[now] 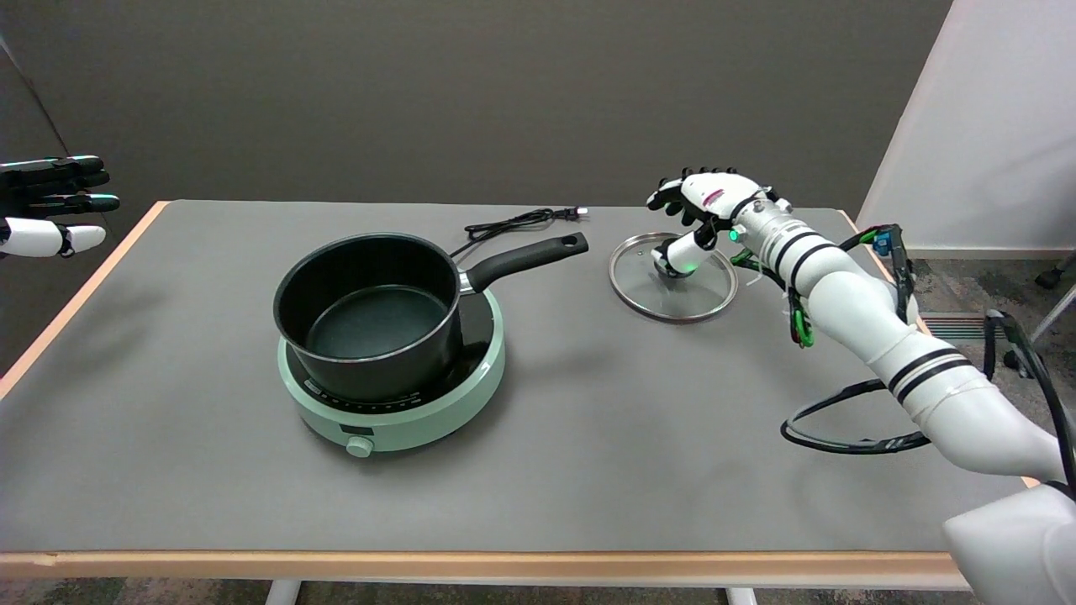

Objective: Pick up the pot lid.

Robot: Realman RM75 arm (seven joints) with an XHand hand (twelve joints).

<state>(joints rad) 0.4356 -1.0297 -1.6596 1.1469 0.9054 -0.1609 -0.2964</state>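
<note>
The glass pot lid [643, 286] lies flat on the grey table [588, 437], right of the pot's handle. Its black knob [671, 269] is partly covered by my right hand's thumb, which reaches down beside it. My right hand [704, 206] hovers over the lid's far right part, its other fingers arched and apart above the knob. Nothing is clasped in the hand; whether the thumb touches the knob is unclear.
A black saucepan [370, 315] stands on a mint-green hob [403, 416] at centre left, its handle [525, 256] pointing toward the lid. A black power cord [513, 223] lies behind. Cables [841, 441] loop under my right arm. The idle left hand [50, 206] hangs at upper left.
</note>
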